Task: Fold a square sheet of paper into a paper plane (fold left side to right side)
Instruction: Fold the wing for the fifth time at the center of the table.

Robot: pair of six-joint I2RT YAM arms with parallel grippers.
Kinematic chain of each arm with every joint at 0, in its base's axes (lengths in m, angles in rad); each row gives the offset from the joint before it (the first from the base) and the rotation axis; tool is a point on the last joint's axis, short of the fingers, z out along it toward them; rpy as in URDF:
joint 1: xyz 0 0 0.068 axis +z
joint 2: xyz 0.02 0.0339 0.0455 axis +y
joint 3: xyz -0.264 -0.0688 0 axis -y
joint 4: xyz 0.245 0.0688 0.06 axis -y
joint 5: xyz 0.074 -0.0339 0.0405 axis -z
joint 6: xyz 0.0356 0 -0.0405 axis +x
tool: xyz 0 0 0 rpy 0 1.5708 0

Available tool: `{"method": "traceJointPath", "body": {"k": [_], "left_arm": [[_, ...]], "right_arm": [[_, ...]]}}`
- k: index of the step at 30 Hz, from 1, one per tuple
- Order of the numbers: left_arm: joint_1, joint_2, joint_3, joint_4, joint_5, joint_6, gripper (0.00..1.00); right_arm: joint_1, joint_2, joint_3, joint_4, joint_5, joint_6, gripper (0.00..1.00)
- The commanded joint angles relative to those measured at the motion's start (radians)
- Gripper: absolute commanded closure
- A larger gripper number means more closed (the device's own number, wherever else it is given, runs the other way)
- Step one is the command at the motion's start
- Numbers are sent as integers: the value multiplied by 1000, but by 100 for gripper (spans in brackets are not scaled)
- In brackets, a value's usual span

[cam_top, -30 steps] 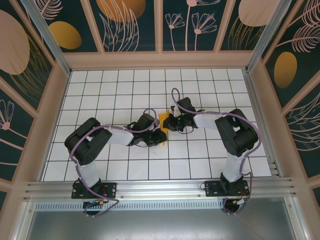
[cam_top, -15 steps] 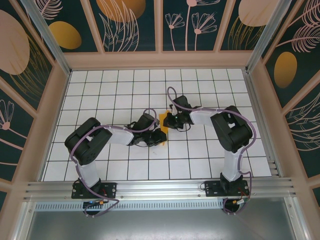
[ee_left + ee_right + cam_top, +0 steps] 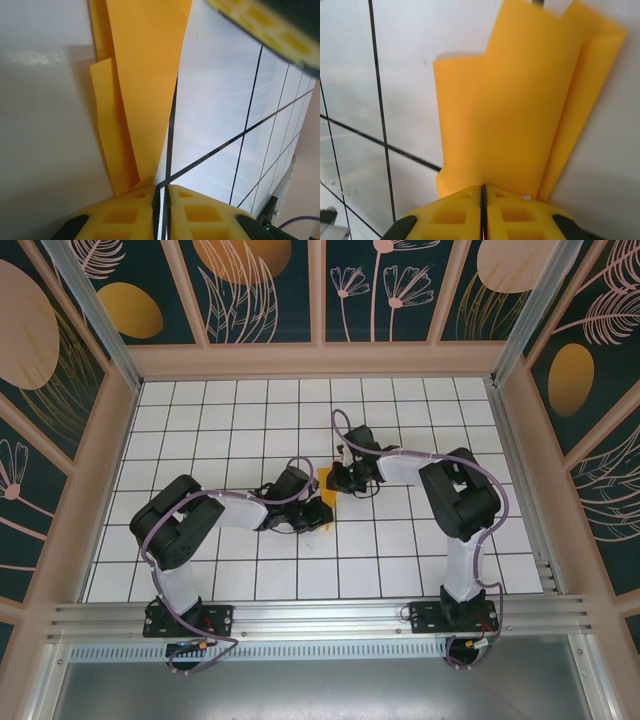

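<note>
The table point(image 3: 200, 420) is a smooth, slightly glossy white surface with thin dark grid lines that make square tiles. Around it stand walls point(image 3: 260, 290) with a dark floral pattern, orange ovals and pale pink frames. A grey metal rail point(image 3: 320, 620) runs along the 6 o'clock edge of the table.

The sheet of paper point(image 3: 324, 478) lies near the middle of the table, already folded into a narrower shape of several layers. The left gripper point(image 3: 161, 192) is at about 7 o'clock of the paper. Its yellow ribbed fingers are pressed together and press on the narrow end of the paper from above. The right gripper point(image 3: 482, 192) is at about 2 o'clock of the paper. Its fingers are also pressed together and press down on the folded layers.

The paper is thin, matt and orange-yellow, with straight sharp creases. In the right wrist view a lower layer sticks out at 3 o'clock. In the left wrist view a small flap sticks out at 9 o'clock.
</note>
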Motion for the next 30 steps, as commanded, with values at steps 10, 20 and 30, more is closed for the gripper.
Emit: {"method": "traceJointPath", "body": {"k": [10,20,30], "left_arm": [[-26,81,-25,-100,-46,21,84],[-26,77,-31,-94,-46,19,85],[-26,69,-28,-95,-52,21,85]], "right_arm": [[-115,87,112,17,102,-77,88],[-163,159,238,-15,102,-105,88],[-167,-68,133,-2,76,-107,87]]}}
